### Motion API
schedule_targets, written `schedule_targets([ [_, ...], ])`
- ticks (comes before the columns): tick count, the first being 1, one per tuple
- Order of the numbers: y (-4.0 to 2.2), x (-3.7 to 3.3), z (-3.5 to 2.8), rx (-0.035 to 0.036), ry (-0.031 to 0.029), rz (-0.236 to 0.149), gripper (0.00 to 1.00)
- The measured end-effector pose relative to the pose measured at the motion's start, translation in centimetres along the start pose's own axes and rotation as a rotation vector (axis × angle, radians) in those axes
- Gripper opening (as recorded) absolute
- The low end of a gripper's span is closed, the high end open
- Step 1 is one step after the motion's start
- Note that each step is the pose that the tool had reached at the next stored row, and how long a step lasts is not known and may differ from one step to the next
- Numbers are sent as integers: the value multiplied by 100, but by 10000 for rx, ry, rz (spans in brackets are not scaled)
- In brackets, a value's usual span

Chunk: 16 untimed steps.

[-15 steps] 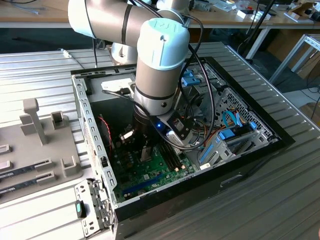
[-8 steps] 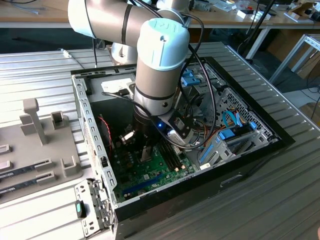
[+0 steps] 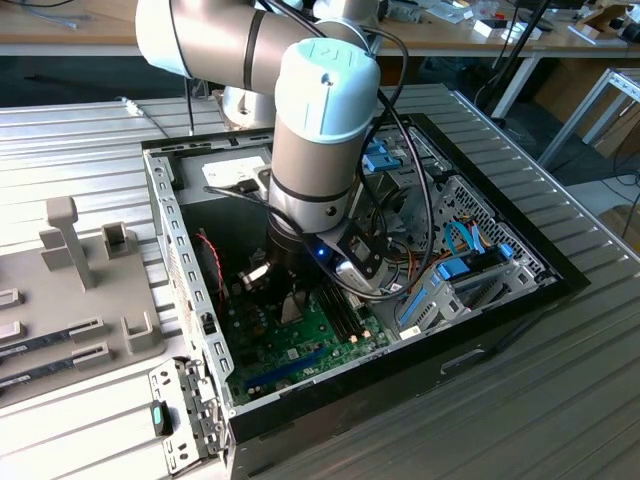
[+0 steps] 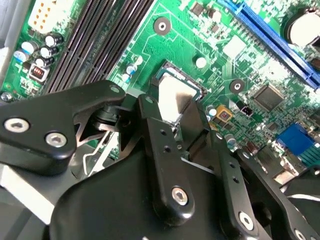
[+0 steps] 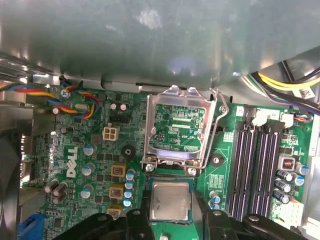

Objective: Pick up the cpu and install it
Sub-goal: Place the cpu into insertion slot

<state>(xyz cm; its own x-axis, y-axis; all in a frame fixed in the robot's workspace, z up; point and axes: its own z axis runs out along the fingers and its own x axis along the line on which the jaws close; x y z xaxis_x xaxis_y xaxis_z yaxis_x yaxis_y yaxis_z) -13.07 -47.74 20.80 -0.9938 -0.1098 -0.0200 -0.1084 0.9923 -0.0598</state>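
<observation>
The cpu (image 5: 171, 201) lies silvery side up over the socket on the green motherboard (image 5: 90, 165), just beside the raised metal load plate (image 5: 180, 95). The gripper (image 4: 175, 107) is closed on it, with a black finger (image 4: 156, 127) against each side, low inside the computer case (image 3: 185, 260) on the table (image 3: 560, 400).

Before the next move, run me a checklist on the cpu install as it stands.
1. Load plate open, off the socket: ok.
2. Lever unlatched: ok.
3. cpu lined up square with the socket: ok, as far as the first wrist view shows.
4. cpu seated flat: cannot tell.
5. Gripper at the cpu: ok.
6. Cables away from the socket: ok.
</observation>
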Motion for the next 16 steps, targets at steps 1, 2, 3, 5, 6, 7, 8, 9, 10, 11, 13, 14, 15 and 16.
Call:
schedule_targets([
  [1, -1, 0, 10, -3, -2, -14, 45],
  [2, -2, -1, 17, -10, -3, -25, 45],
  [3, -1, 0, 26, -64, -8, -25, 45],
  [5, 0, 0, 37, -92, -12, -23, 45],
  [6, -1, 0, 38, -92, -11, -23, 45],
  [7, -1, 0, 39, -92, -11, -24, 45],
  [8, -1, 0, 39, -92, -10, -25, 45],
  [9, -1, 0, 39, -93, -11, -25, 45],
  [10, -1, 0, 39, -93, -11, -25, 45],
  [11, 0, -1, 41, -93, -12, -25, 45],
  [13, 0, 0, 50, -93, -11, -25, 45],
  [14, 0, 0, 50, -92, -10, -25, 45],
  [15, 0, 0, 52, -92, -10, -26, 45],
  [16, 0, 0, 52, -93, -11, -25, 45],
])
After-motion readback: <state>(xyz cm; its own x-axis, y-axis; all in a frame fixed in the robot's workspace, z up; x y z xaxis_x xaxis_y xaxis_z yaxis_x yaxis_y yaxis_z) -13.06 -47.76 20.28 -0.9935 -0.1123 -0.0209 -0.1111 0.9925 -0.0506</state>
